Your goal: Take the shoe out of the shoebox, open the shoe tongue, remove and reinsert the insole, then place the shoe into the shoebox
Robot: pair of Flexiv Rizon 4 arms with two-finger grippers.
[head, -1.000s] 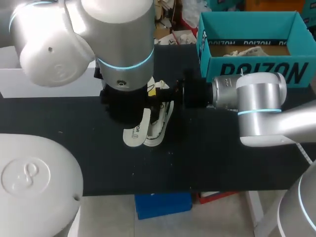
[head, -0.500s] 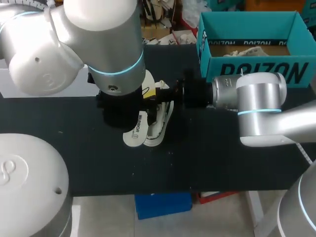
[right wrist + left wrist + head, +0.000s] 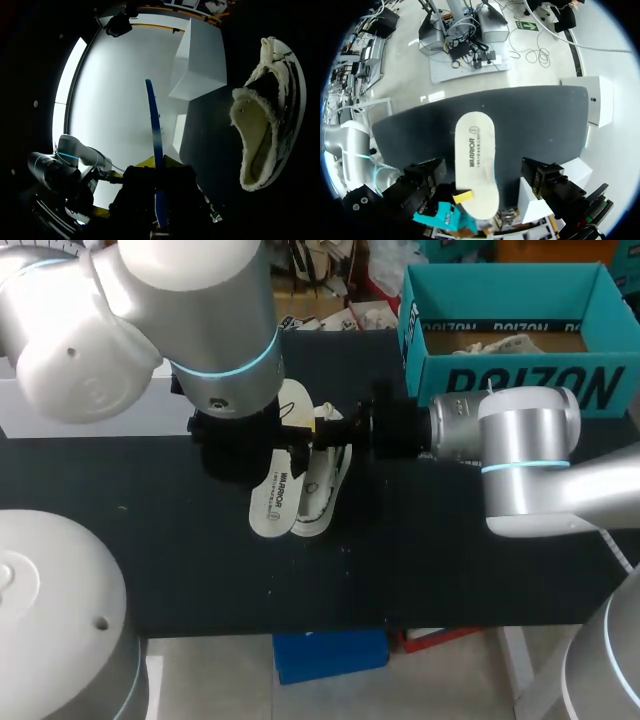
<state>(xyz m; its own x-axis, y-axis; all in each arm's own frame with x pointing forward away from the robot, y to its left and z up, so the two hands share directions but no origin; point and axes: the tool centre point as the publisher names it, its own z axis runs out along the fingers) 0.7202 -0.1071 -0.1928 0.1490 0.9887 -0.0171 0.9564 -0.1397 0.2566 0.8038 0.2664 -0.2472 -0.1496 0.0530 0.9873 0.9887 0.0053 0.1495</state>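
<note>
**Insole out, held beside the shoe by the right arm**

Head view: the right gripper held the white insole [image 3: 278,490] by its heel end. It was about level, well above the black table [image 3: 450,570], just beside the shoe [image 3: 328,480], which stood upright outside the teal shoebox [image 3: 500,380]. The right gripper [image 3: 338,422] sat well above the shoe.

Left wrist view: the black fingertips were open on either side of the insole, so the grip was not clamped on the insole. The insole showed a flat, pale, printed face.

Right wrist view: the shoe showed a fleecy cream lining and a wide opening. This gripper was closed on the insole.

Reinserting would probably go best toe-first and flat, with the shoe steadied so the insole did not fold.
</note>
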